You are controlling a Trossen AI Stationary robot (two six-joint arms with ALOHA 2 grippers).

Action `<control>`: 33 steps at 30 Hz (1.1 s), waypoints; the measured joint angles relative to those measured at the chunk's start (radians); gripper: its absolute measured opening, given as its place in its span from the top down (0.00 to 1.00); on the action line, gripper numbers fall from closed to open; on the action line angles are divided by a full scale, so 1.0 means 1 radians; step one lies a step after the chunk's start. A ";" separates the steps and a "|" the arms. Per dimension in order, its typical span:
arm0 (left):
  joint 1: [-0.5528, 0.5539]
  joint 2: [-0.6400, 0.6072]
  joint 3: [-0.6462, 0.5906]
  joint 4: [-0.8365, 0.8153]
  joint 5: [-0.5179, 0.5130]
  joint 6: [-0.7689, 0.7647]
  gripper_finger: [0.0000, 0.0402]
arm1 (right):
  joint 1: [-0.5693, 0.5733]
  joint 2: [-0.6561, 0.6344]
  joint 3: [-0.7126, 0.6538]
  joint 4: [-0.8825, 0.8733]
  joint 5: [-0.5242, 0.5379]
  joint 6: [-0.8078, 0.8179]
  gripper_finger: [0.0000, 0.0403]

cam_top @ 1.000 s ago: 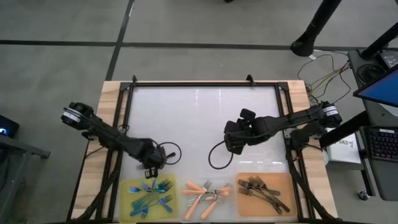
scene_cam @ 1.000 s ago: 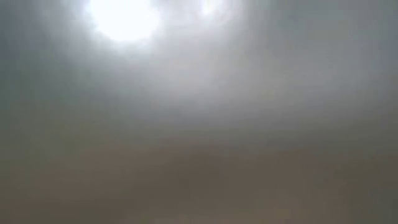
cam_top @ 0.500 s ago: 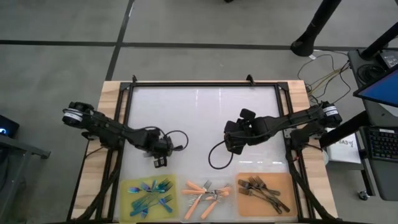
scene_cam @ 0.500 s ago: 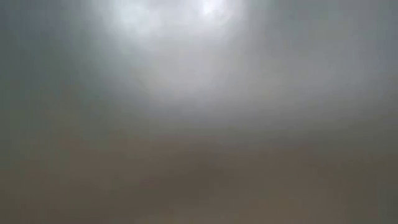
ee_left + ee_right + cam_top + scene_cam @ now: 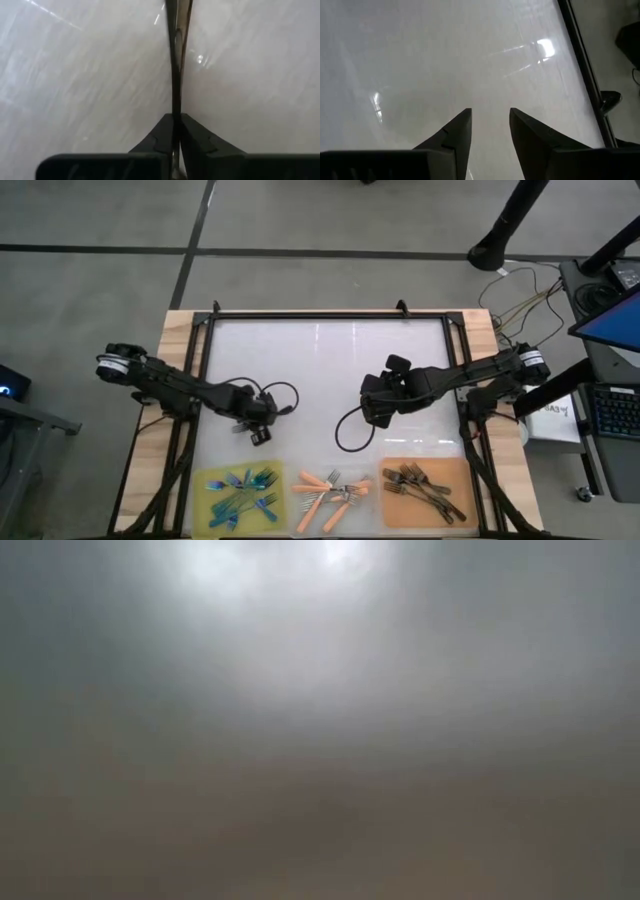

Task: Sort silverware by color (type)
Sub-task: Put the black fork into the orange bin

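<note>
We find no legible brand or writing on the table things; only a white paper label [image 5: 553, 418] at the right edge shows print too small to read. The silverware lies sorted along the near edge of the glossy white table [image 5: 320, 360]: iridescent blue-teal forks [image 5: 243, 491] on a yellow-green mat [image 5: 208, 510], orange-handled forks [image 5: 332, 488] with silver tines on a clear, whitish mat, and dark grey-black forks [image 5: 422, 486] on an orange mat [image 5: 465, 475]. The left gripper [image 5: 262, 434] hangs over the table just beyond the blue-teal pile, its two dark wedge-shaped fingers [image 5: 162, 137] pressed together and holding nothing. A second ago it stood parted, right at the mat's edge; it has since drawn back toward the table's middle. The right gripper [image 5: 377, 412] stays mid-table, fingers [image 5: 457, 131] apart and empty, unmoved. Our low view shows only grey blur.
</note>
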 joint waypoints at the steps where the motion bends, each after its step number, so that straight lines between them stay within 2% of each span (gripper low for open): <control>1: 0.000 0.000 0.012 -0.009 0.001 0.001 0.99 | 0.000 0.000 0.000 0.000 0.000 0.006 0.69; 8: -0.002 -0.005 0.144 -0.028 0.021 0.034 1.00 | 0.001 0.000 0.000 0.000 -0.001 0.050 0.68; 13: -0.008 -0.024 0.206 -0.035 -0.016 0.034 1.00 | 0.001 -0.001 0.000 0.000 0.000 0.103 0.69; 16: -0.008 -0.043 0.219 -0.033 -0.103 0.015 1.00 | 0.001 -0.011 0.000 0.014 0.014 0.123 0.71; 21: -0.014 -0.082 0.224 0.035 -0.332 -0.028 1.00 | 0.001 -0.041 0.000 0.118 0.166 0.122 0.75; 24: -0.029 -0.097 0.209 0.153 -0.510 -0.053 1.00 | 0.001 -0.050 0.000 0.202 0.239 0.102 0.76; 27: -0.047 -0.100 0.194 0.328 -0.657 -0.044 1.00 | 0.001 -0.050 -0.014 0.327 0.246 0.021 0.77; 29: -0.056 -0.095 0.182 0.453 -0.703 -0.003 1.00 | 0.001 -0.049 -0.032 0.441 0.244 -0.054 0.76; 33: -0.064 -0.093 0.145 0.674 -0.714 0.090 1.00 | 0.001 -0.048 -0.069 0.668 0.221 -0.218 0.73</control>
